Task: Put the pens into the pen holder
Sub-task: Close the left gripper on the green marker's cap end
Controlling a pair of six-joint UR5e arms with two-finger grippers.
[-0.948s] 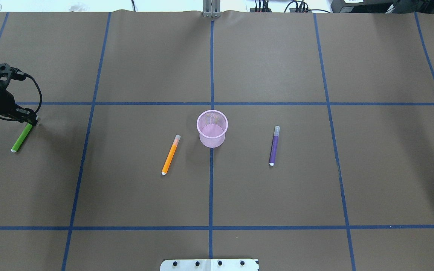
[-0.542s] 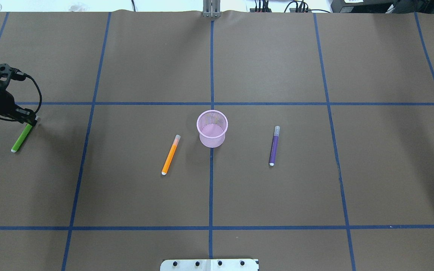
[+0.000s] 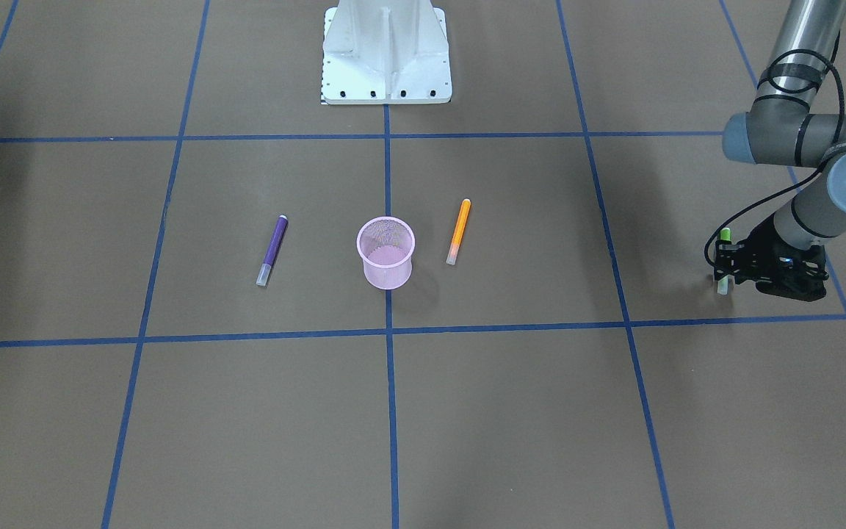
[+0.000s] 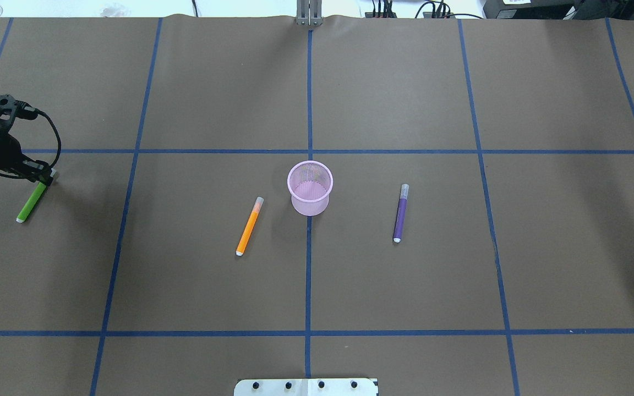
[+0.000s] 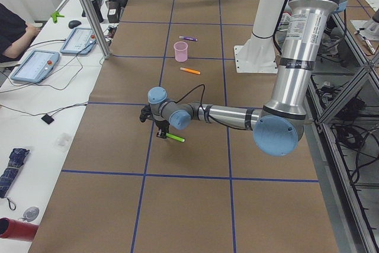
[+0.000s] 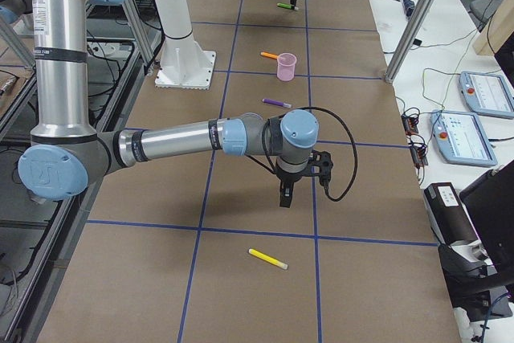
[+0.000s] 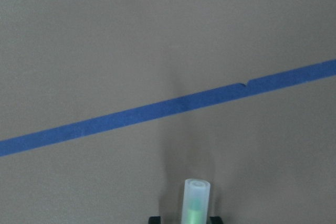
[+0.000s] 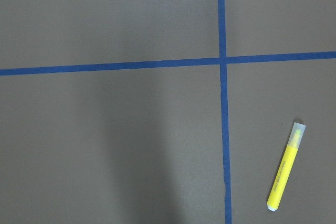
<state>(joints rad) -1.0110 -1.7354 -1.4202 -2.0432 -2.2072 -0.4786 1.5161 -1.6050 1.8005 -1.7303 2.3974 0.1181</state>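
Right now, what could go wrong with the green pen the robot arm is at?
The left gripper sits only at the cap end of the green pen, so the long body might swing or slip if lifted. The pen holder is far away, a long carry. It looks light; a pen bumping its rim might tip it.

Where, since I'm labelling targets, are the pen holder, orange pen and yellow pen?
pen holder (image 4: pixel 310 207): overhead view, outer mesh wall.
orange pen (image 4: pixel 249 226): overhead view, mid barrel.
yellow pen (image 8: pixel 284 173): right wrist view, mid barrel.
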